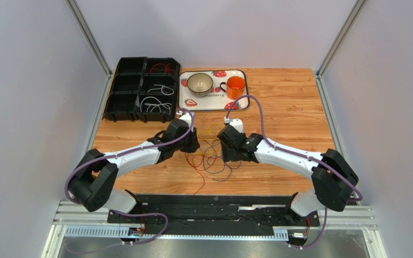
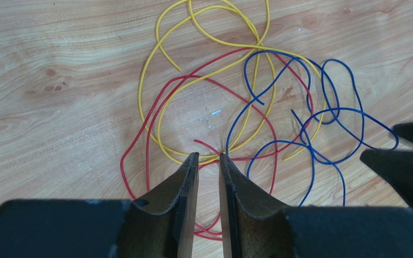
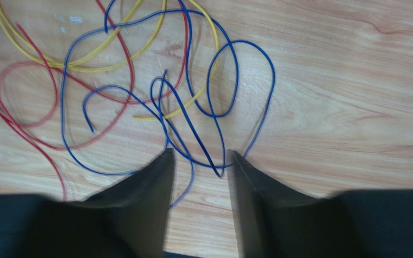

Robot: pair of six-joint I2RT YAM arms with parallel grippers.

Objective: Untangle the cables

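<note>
The cables lie in a loose tangle on the wooden table between my two grippers. The left wrist view shows yellow, red and blue strands looped over one another. My left gripper hovers low over the tangle's left edge, its jaws a narrow gap apart; red strands cross the table under that gap. My right gripper is open over the blue strands, and a blue loop end and a loose blue tail lie between its fingers. Neither gripper holds anything.
A black compartment bin at the back left holds white and red wire loops. Next to it a strawberry-print tray carries a bowl and an orange cup. The right gripper's fingers show at the left wrist view's right edge.
</note>
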